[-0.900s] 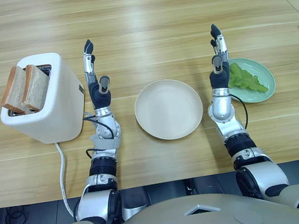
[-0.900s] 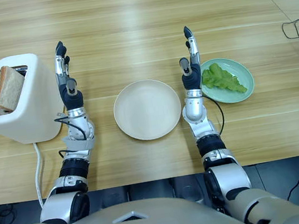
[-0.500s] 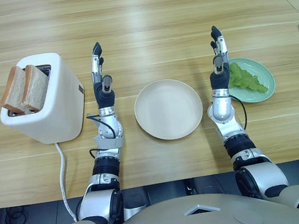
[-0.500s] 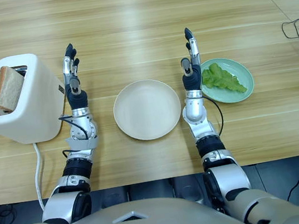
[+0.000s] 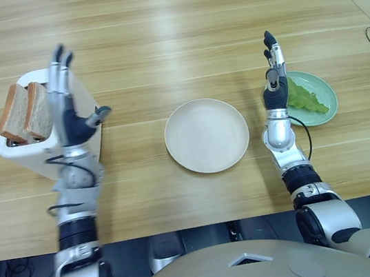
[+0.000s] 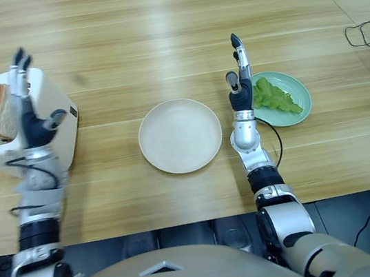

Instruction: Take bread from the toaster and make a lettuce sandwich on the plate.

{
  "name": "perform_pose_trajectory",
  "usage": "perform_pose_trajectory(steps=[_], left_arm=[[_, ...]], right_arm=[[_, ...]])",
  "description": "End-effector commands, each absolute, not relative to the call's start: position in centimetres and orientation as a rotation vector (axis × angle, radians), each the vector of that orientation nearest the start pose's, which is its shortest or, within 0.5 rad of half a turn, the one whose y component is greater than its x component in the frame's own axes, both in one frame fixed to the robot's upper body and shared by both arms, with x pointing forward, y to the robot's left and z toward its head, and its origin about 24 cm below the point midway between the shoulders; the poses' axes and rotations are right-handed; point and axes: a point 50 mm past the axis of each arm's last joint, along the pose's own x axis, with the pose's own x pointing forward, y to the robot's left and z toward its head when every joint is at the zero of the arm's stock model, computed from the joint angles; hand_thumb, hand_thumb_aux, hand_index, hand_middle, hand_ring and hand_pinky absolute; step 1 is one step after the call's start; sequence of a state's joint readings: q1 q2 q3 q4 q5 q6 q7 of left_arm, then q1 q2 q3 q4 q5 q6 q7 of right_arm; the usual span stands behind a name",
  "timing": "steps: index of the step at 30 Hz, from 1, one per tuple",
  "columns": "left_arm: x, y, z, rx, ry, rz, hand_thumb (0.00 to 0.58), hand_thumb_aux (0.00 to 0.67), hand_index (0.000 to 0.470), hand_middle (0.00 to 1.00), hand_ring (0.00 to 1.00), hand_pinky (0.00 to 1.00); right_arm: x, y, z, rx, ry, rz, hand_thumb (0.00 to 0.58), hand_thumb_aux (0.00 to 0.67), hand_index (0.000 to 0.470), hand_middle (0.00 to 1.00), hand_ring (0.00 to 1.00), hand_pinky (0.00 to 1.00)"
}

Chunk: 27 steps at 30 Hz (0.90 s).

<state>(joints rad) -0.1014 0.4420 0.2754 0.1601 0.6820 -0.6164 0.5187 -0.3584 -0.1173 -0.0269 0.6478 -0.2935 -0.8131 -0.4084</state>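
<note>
Left eye view: two bread slices (image 5: pixel 24 112)

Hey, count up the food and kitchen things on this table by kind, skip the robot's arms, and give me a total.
toaster: 1
bread slices: 2, both standing in the toaster
plates: 2, the beige plate and the green plate
lettuce: 1 bunch, on the green plate
Total: 6
</note>
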Motion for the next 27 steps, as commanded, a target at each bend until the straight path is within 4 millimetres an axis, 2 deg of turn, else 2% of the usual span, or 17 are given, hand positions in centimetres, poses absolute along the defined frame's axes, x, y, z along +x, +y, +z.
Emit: perform_pose_trajectory(steps=[1, 3, 5, 9, 18, 25, 26, 27], left_arm=[[23.2, 30.8, 12.4, 1.205, -0.583, 0.599, 0.000, 0.000, 0.000, 0.00, 0.00, 0.00], [22.2, 33.5, 12.0, 1.276, -0.494, 0.678, 0.000, 0.000, 0.000, 0.00, 0.00, 0.00], [21.6, 35.4, 11.6, 1.311, -0.412, 0.725, 0.000, 0.000, 0.000, 0.00, 0.00, 0.00], [21.5, 37.2, 10.8, 1.357, -0.294, 0.760, 0.000, 0.000, 0.000, 0.00, 0.00, 0.00], [21.3, 38.9, 9.4, 1.353, -0.147, 0.775, 0.000, 0.000, 0.000, 0.00, 0.00, 0.00], [21.3, 39.1, 8.7, 1.338, -0.094, 0.750, 0.000, 0.000, 0.000, 0.00, 0.00, 0.00], [21.3, 39.0, 8.5, 1.339, -0.087, 0.742, 0.445, 0.347, 0.238, 0.00, 0.00, 0.00], [21.3, 38.9, 8.4, 1.340, -0.082, 0.733, 0.530, 0.473, 0.325, 0.00, 0.00, 0.00]], right_arm=[[29.6, -16.4, 6.6, -0.266, -0.560, -0.190, 0.000, 0.000, 0.000, 0.00, 0.00, 0.00], [29.7, -16.4, 6.6, -0.273, -0.556, -0.185, 0.000, 0.000, 0.000, 0.00, 0.00, 0.00], [29.8, -16.2, 6.7, -0.280, -0.559, -0.172, 0.000, 0.000, 0.000, 0.00, 0.00, 0.00], [30.0, -16.0, 6.9, -0.284, -0.568, -0.157, 0.000, 0.000, 0.000, 0.00, 0.00, 0.00], [30.4, -15.9, 7.1, -0.291, -0.570, -0.141, 0.000, 0.000, 0.000, 0.00, 0.00, 0.00], [30.4, -16.0, 7.0, -0.297, -0.569, -0.138, 0.000, 0.000, 0.000, 0.00, 0.00, 0.00], [30.4, -16.1, 7.0, -0.298, -0.569, -0.140, 0.000, 0.000, 0.000, 0.00, 0.00, 0.00], [30.4, -16.1, 7.0, -0.299, -0.568, -0.141, 0.000, 0.000, 0.000, 0.00, 0.00, 0.00]])
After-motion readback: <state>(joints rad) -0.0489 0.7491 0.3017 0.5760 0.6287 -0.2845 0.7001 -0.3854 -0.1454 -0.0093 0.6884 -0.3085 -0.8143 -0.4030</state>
